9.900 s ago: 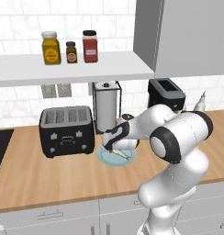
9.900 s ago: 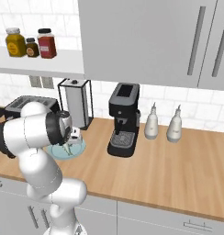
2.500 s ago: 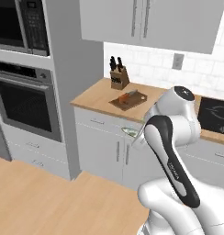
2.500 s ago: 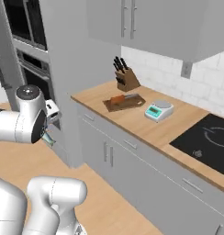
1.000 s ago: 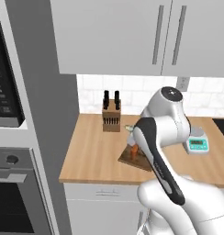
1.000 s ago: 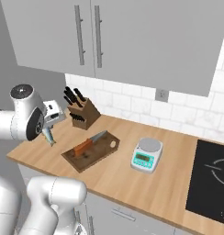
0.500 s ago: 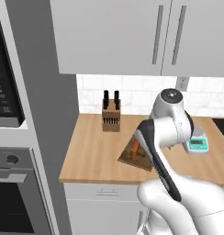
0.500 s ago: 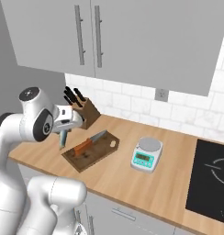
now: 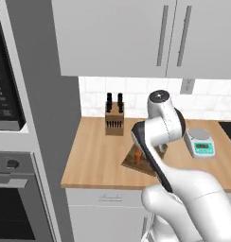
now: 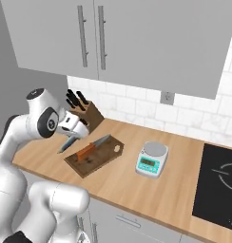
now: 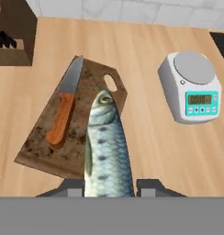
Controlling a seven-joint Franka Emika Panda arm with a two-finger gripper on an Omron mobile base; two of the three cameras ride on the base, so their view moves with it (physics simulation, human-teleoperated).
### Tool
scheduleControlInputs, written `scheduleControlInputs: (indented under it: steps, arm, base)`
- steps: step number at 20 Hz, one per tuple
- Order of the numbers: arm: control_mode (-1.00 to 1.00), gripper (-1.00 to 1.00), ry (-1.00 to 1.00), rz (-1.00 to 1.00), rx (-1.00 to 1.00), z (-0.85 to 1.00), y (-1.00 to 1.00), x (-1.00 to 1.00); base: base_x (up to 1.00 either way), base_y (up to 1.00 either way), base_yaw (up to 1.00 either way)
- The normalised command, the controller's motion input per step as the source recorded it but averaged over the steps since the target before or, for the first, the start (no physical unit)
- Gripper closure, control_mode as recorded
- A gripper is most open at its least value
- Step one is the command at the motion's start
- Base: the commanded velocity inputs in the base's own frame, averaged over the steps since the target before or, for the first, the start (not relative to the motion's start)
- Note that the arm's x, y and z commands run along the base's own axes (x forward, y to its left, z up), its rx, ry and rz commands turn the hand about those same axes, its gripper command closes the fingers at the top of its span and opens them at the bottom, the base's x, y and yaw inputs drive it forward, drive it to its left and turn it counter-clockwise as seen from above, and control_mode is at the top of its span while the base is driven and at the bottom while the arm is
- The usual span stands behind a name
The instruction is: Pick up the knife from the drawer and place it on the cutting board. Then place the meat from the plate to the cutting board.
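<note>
Your bench (image 10: 184, 190) carries the cutting board (image 11: 40, 147), with the knife (image 11: 63, 110) already lying along its left half and a kitchen scale (image 11: 192, 92) off to the right. The meat (image 11: 107, 151) — a silvery fish here — hangs clamped between your fingers (image 11: 150, 186) above the board's right side. Let go too early and its long body could tip off the board's near edge, or land across the knife and knock it away.

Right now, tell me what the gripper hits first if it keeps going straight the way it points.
Probably the cutting board. The gripper holds the fish-shaped meat, whose head points over the board's right part, beside the knife. The meat would touch first; how high it hangs is unclear.
</note>
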Motion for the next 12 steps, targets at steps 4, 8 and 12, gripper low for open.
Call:
scheduleControlInputs:
  steps: [4, 8, 12]
  arm:
    - [-1.00, 1.00, 0.01, -0.40, 0.22, -0.19, 0.00, 0.26]
    - [-1.00, 1.00, 0.01, -0.15, 0.24, -0.08, -0.17, 0.59]
    - [-1.00, 1.00, 0.00, -0.03, 0.15, -0.31, -0.20, 0.57]
  base:
    - [0.00, 0.00, 0.00]
    - [0.00, 0.00, 0.00]
    - [0.00, 0.00, 0.00]
